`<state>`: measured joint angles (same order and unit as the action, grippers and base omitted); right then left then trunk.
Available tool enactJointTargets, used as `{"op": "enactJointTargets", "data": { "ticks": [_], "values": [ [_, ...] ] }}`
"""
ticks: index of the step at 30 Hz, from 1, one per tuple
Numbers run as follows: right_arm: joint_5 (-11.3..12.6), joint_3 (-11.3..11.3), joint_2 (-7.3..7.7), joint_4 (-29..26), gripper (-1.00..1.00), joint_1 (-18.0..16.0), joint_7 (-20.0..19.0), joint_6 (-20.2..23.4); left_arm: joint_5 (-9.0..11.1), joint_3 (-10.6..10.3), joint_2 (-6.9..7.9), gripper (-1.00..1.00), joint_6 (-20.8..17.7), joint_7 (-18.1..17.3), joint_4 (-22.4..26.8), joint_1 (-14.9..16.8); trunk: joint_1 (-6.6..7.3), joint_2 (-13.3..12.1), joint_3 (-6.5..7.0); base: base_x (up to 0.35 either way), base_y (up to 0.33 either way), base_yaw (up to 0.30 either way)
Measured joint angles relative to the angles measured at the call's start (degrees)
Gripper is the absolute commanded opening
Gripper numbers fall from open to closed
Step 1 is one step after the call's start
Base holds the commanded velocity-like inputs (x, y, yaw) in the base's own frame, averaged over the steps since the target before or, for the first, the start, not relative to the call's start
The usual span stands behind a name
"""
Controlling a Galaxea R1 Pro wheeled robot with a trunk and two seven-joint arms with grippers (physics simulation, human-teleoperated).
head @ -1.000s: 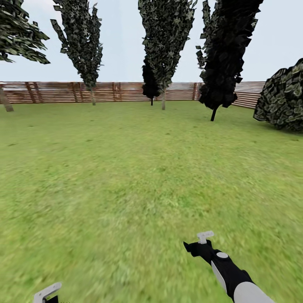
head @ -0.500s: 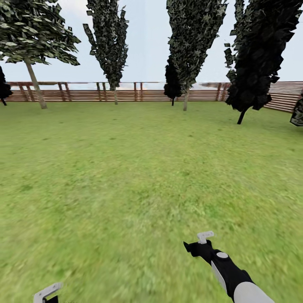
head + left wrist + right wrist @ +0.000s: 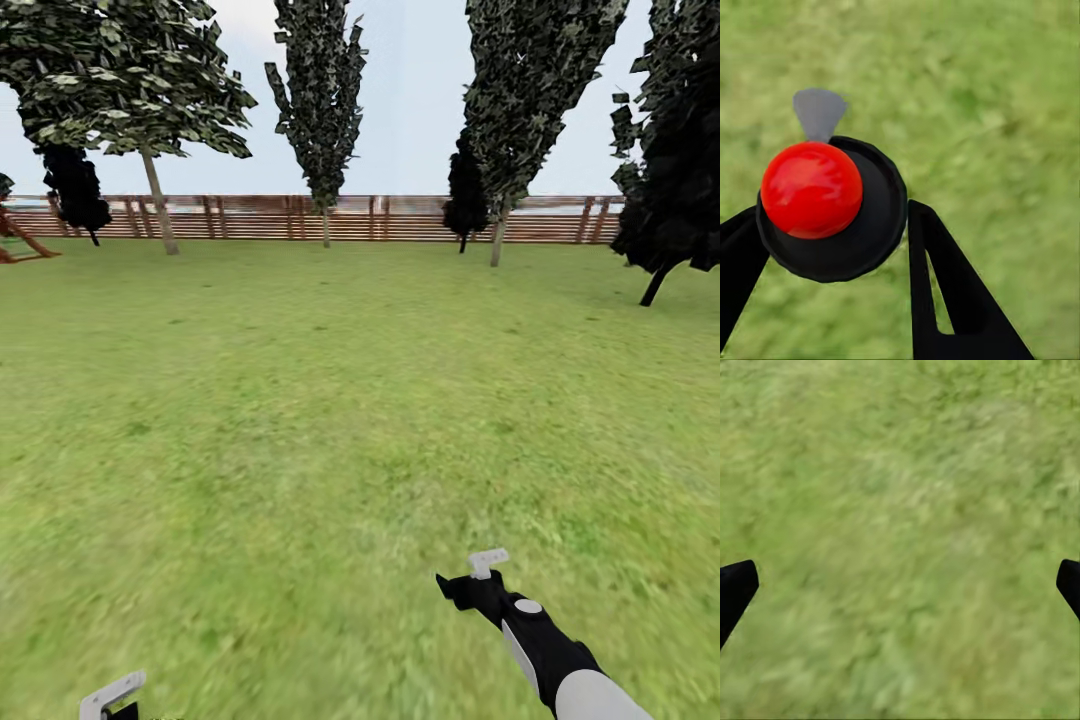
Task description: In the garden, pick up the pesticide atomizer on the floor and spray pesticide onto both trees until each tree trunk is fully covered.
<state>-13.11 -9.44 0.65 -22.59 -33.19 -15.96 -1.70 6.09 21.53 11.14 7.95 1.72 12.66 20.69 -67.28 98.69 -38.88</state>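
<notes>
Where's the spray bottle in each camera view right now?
Head view: spray bottle not visible, only the grey top of the left gripper at the bottom left corner.
Left wrist view: seen end-on, a black disc with a red ball, between the fingers of the left gripper.
Right wrist view: blurred lawn between the tips of the open right gripper.
Shared landmark: the lawn.

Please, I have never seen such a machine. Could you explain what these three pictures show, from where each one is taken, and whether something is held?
This is a simulated wheeled robot with two arms, each ending in a gripper. The large picture comes from its head camera: a grass lawn, with a wooden fence and trees behind it. The two small pictures come from cameras at the wrists. The left gripper is closed on a round black thing with a red knob, likely the pesticide atomizer. The right gripper is open and empty, above grass.
</notes>
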Motion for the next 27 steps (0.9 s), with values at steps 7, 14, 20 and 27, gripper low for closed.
{"op": "enactJointTargets", "data": {
  "ticks": [7, 14, 20, 27],
  "values": [
    [0.0, 0.0, 0.0, 0.0, 1.0, 0.0, 0.0, 0.0, 0.0, 0.0, 0.0, -1.0, 0.0, 0.0, 0.0, 0.0, 0.0, 0.0, 0.0, 0.152, 0.282, 0.281],
    [0.0, 0.0, 0.0, 0.0, 1.0, 0.0, 0.0, 0.0, 0.0, 0.0, 0.0, -1.0, 0.0, 0.0, 0.0, 0.0, 0.0, 0.0, 0.0, 0.152, 0.282, 0.281],
    [0.0, 0.0, 0.0, 0.0, 1.0, 0.0, 0.0, 0.0, 0.0, 0.0, 0.0, -1.0, 0.0, 0.0, 0.0, 0.0, 0.0, 0.0, 0.0, 0.152, 0.282, 0.281],
    [0.1, 0.0, -0.07, 0.0, 1.0, 0.0, 0.0, 0.0, 0.1, 0.0, -0.06, -1.0, 0.0, 0.0, 0.0, 0.0, 0.0, 0.0, 0.0, 0.152, 0.282, 0.281]
  ]
}}
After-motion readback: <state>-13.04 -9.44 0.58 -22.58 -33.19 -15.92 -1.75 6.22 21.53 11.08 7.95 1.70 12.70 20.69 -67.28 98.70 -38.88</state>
